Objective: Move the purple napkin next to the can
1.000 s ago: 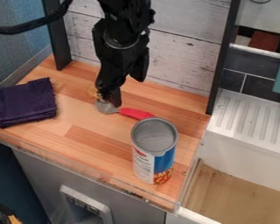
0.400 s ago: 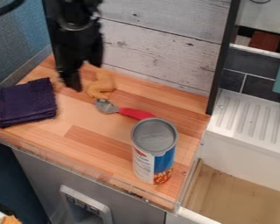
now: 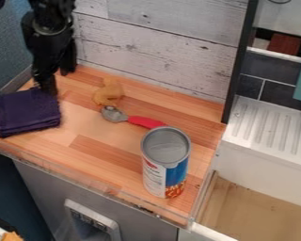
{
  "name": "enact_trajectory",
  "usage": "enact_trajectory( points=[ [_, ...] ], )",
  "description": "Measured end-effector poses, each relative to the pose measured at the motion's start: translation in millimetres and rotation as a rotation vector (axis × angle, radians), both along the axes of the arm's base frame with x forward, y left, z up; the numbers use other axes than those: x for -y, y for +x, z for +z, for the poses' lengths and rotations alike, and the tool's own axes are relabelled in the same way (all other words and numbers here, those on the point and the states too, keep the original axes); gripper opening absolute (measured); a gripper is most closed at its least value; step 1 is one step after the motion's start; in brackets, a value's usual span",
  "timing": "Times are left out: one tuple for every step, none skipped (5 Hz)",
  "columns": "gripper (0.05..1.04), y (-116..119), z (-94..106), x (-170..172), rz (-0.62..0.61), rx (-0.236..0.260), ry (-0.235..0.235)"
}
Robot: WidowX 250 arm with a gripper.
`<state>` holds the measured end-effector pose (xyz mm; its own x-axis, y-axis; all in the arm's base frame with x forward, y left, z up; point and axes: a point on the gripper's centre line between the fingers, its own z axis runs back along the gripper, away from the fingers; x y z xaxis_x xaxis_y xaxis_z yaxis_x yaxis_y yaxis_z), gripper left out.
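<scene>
Napkin (image 3: 28, 112) lies folded near the desk's (image 3: 106, 150) left edge, open end effector (image 3: 59, 83) by it, likely for grasping; can (image 3: 166, 162) well apart.

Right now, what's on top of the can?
Nothing rests on the can: its grey, round top faces up, bare. Any contents are hidden by that top and the walls, so I can't say whether it's full.
</scene>
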<state>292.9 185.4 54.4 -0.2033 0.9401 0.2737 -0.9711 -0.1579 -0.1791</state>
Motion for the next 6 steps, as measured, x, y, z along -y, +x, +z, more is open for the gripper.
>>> enact_trajectory(
  points=[
    [1.001, 1, -14.2, -29, 0.073, -0.032, -0.009],
    [1.001, 2, -36.8, -52, 0.123, -0.063, 0.004],
    [1.001, -4, -57.9, -69, 0.156, -0.084, -0.011],
    [1.001, -13, -72.6, -77, 0.162, -0.110, -0.023],
    [1.001, -11, -76.5, -73, 0.156, -0.104, -0.056],
    [1.001, -16, -80.6, -65, 0.137, -0.099, -0.086]
  ],
)
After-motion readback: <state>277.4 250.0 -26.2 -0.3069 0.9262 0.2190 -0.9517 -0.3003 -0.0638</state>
